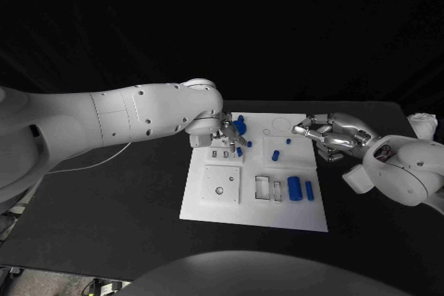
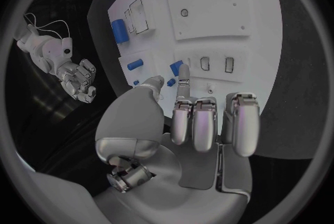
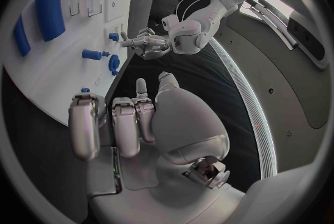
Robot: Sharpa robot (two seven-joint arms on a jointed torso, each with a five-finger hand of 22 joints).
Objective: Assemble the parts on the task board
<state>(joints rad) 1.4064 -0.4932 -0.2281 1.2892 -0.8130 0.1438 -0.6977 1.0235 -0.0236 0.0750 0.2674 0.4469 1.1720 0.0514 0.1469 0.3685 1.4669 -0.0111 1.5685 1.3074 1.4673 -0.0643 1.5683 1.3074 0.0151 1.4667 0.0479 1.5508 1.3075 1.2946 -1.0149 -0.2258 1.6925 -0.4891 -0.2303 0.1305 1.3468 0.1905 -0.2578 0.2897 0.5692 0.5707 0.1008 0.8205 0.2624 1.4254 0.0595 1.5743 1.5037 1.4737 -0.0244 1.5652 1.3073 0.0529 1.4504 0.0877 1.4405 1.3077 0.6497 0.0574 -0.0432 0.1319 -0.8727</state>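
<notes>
1. The left robot hand [image 1: 225, 133] hangs over the task board's [image 1: 213, 206] 11 o'clock corner, thumb and one finger reaching toward a small blue part [image 2: 175, 67]; whether they pinch it I cannot tell.
2. The right robot hand [image 1: 331, 135] hovers at the board's 2 o'clock edge, fingers curled, holding nothing.
3. Larger blue parts [image 1: 294, 188] lie toward 5 o'clock on the board, which rests on the black surface [image 1: 111, 232].

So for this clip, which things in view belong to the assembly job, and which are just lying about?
Job:
white rectangular task board
large blue cylinder part
slim blue bar part
small blue peg part
silver left hand, over the board
silver right hand, beside the board

Lying about:
white object at the table's right edge
</notes>
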